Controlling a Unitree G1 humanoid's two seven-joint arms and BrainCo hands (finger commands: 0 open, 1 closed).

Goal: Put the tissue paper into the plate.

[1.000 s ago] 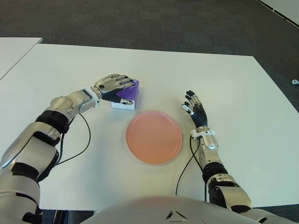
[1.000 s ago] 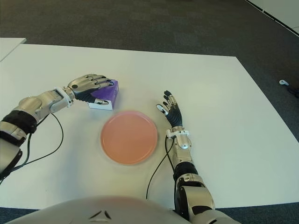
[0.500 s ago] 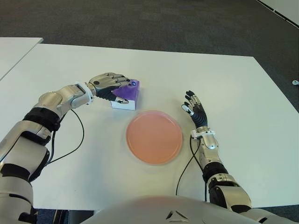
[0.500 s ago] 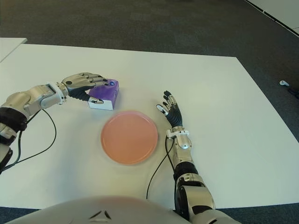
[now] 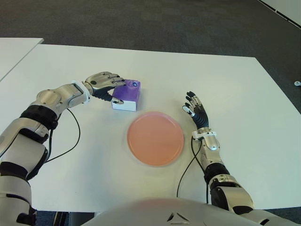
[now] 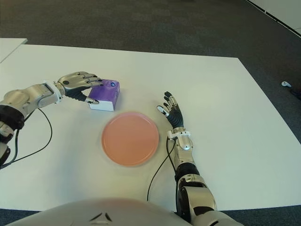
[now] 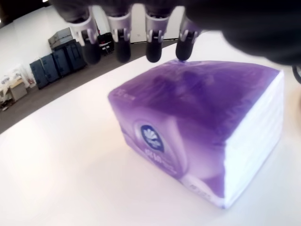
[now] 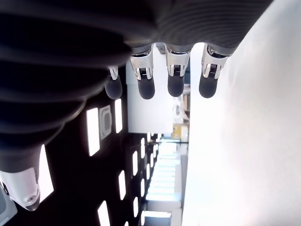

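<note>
The tissue paper is a purple pack [image 5: 127, 93] with white sides, lying on the white table [image 5: 225, 80] just beyond the round pink plate [image 5: 155, 138]. My left hand [image 5: 109, 86] shows at the pack's left end, its fingers loosely curved and holding nothing. In the left wrist view its fingertips [image 7: 122, 47] hover over the far top edge of the pack [image 7: 197, 117], and one tip looks to brush that edge. My right hand [image 5: 195, 107] shows to the right of the plate with its fingers [image 8: 174, 84] spread, gripping nothing.
A black cable [image 5: 73, 141] trails across the table from my left wrist, and another [image 5: 186, 169] runs from my right wrist near the plate's right rim. A second white table [image 5: 14, 49] stands at the far left. Dark carpet lies beyond the table's far edge.
My left hand has drawn back slightly to the left over the top of the pack, uncovering more of it. The pack, the plate and my right hand have stayed put.
</note>
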